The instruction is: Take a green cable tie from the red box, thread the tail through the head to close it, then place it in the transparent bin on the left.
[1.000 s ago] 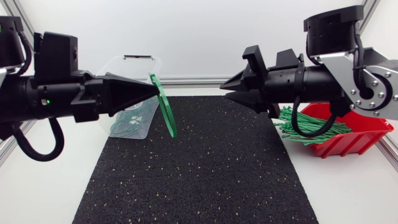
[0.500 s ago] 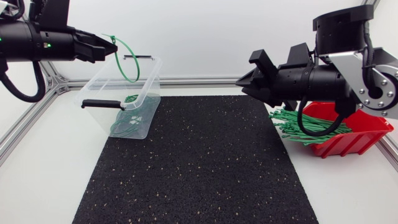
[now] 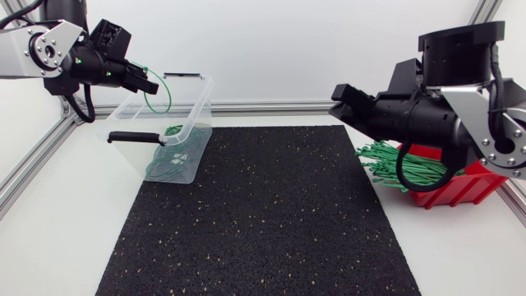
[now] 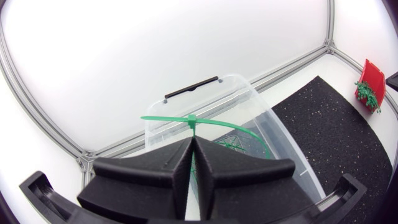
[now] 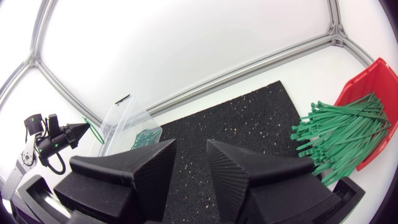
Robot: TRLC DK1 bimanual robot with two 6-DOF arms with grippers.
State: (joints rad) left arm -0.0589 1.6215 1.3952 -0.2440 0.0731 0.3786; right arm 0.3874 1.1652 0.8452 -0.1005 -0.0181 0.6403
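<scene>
My left gripper (image 3: 153,82) is at the back left, above the transparent bin (image 3: 186,107), shut on a green cable tie (image 3: 162,99) closed into a loop that hangs over the bin's opening. In the left wrist view the tie (image 4: 193,119) sticks out from between the pressed fingertips (image 4: 181,149), with the bin (image 4: 249,102) just ahead. My right gripper (image 3: 336,97) hangs open and empty over the mat's right edge, beside the red box (image 3: 472,182) of green ties (image 3: 403,164). The right wrist view shows its fingers (image 5: 155,158) apart and the red box (image 5: 380,90) beside them.
A black speckled mat (image 3: 263,214) covers the middle of the white table. Several closed green ties (image 3: 168,160) lie on the bin's floor. The loose ties spill over the red box's front lip toward the mat. An aluminium frame rail (image 3: 271,107) runs along the back.
My left arm swung from above the mat's middle back and to the left, carrying the looped tie over the bin. My right arm drew back to the right, toward the red box.
</scene>
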